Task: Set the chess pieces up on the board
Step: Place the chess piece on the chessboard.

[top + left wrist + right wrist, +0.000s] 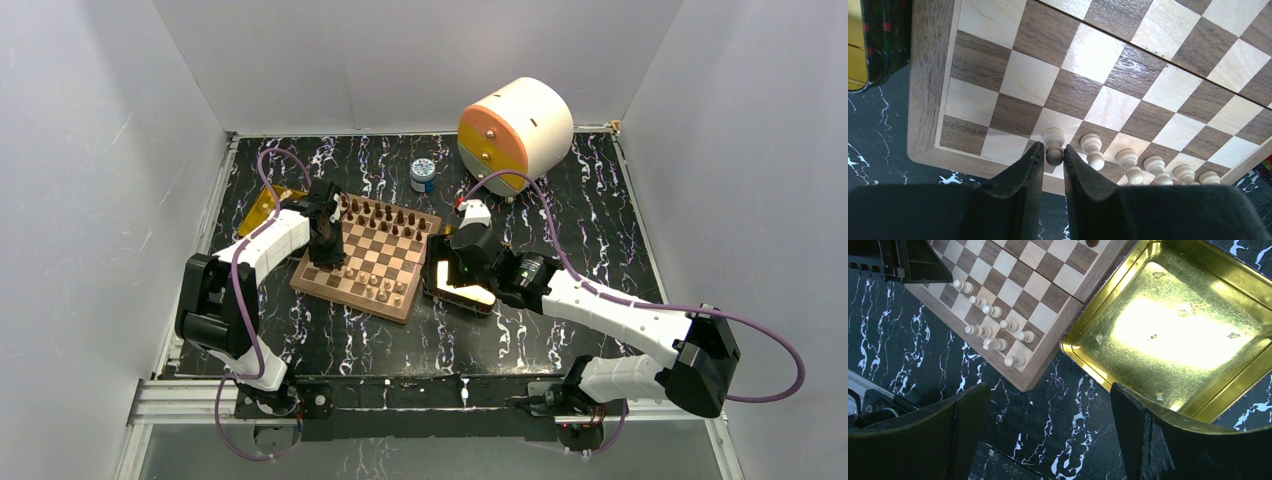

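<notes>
White walls [100,150] and a black marbled tabletop [400,340] set the scene, and the board [925,90] is seen lying directly under the left gripper [1053,148], its corner just left of the fingers. A pale pawn [1053,136] is caught standing upright between the jaws, which are only narrowly parted; whether the pads are pressing it or standing clear of it cannot be told. The step is judged to be the setting-down of this pawn at the end of the pale pawn row. To be done well, the jaws should be opened evenly so the pawn is not nudged off its square. The hand should then be raised straight up, because the next pawn [1091,149] stands just right of the right-hand finger and could be toppled by any sideways swing. The right gripper [1049,390] is held spread wide with nothing between its fingers, hovering over the tabletop. A gold tray [1075,347] lies ahead and to its right, and the board's corner ahead and to its left. Now the count: six pawns are counted in line from the left wrist, the straddled one included. Three more pale pieces [995,344] are picked out in the outer row. Two rows of dark pieces [385,215] are seen at the board's far side, too small to be numbered. A second gold tray [262,208], one jar [423,175] and one drum [515,130] are also noted.
</notes>
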Tool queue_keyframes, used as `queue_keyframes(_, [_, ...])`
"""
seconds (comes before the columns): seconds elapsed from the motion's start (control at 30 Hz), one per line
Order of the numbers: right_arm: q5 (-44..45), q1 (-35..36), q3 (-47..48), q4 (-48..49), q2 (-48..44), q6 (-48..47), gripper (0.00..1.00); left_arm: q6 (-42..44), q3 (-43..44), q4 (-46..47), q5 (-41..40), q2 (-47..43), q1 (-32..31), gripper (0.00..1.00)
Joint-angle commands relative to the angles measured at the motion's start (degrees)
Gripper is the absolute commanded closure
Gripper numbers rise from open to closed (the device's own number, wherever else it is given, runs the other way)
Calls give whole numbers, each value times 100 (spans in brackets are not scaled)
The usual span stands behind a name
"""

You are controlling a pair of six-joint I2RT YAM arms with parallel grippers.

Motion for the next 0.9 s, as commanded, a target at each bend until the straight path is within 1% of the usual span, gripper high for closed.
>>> queue_keyframes(0.0, [39,16,27,96,-88,26,1,75,-37,-32,47,-116,36,82])
queue_keyframes(0.63, [44,16,-69,86,-214,61,1,102,-128,80,52,-202,37,83])
queue_keyframes(0.87, [2,17,-27,109,-148,62,1,128,-92,53,39,-246,40,73])
